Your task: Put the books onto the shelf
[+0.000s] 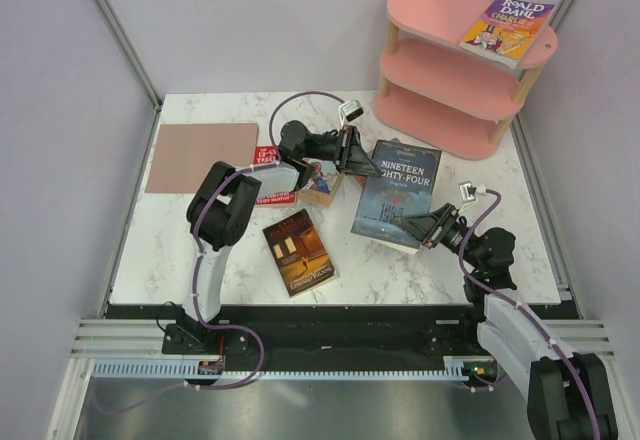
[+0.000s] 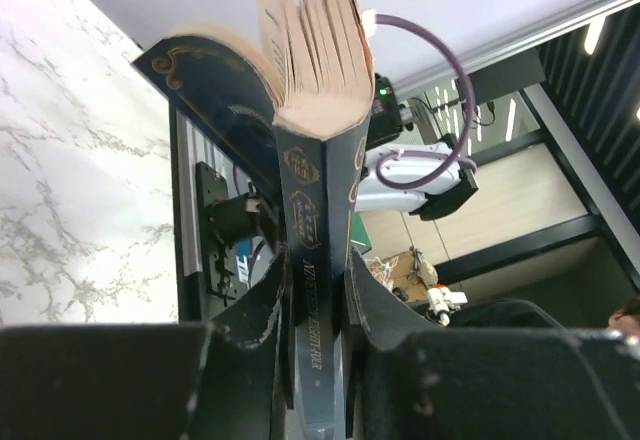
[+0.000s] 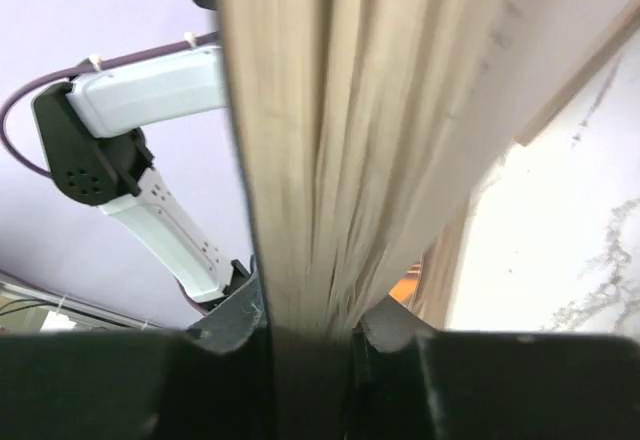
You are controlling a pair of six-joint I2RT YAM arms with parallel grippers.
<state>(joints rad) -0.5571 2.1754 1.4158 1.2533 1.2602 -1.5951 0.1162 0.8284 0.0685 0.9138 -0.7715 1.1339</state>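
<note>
- Nearest the arm bases, the brown book (image 1: 298, 252) lies flat on the table (image 1: 200, 250), left of the blue book (image 1: 400, 185) and a little closer in. Nothing touches it.
- The blue book is held above mid-table with an arm on each long edge. I reckon that is so a thin, floppy paperback can be carried without its covers flapping open.
- The right gripper (image 3: 310, 340) has the blue book's near edge, the page side. Its fingers (image 3: 225, 355) are drawn in narrow and press on either face of the page block, so I'd call it closed on the book.
- The left gripper (image 2: 318, 310) has the blue book's far-left edge, the spine. Its fingers (image 2: 255, 335) are almost together, clamped on the spine with the title running up between them. The pages fan a little at the free end. The book looks tipped up, and it is clear of the table.
- Just left of the blue book, under the left arm, is the tan book (image 1: 322, 182), with the red book (image 1: 266, 160) past it. The arm hides how they overlap.
- Further left of the blue book lies the mat (image 1: 200, 157), flat and apart from the books.
- Beyond the blue book, far right, stands the shelf (image 1: 440, 70), with the Dahl book (image 1: 505, 30) on its top board. So one book is shelved, and I'd guess the blue one goes next.
</note>
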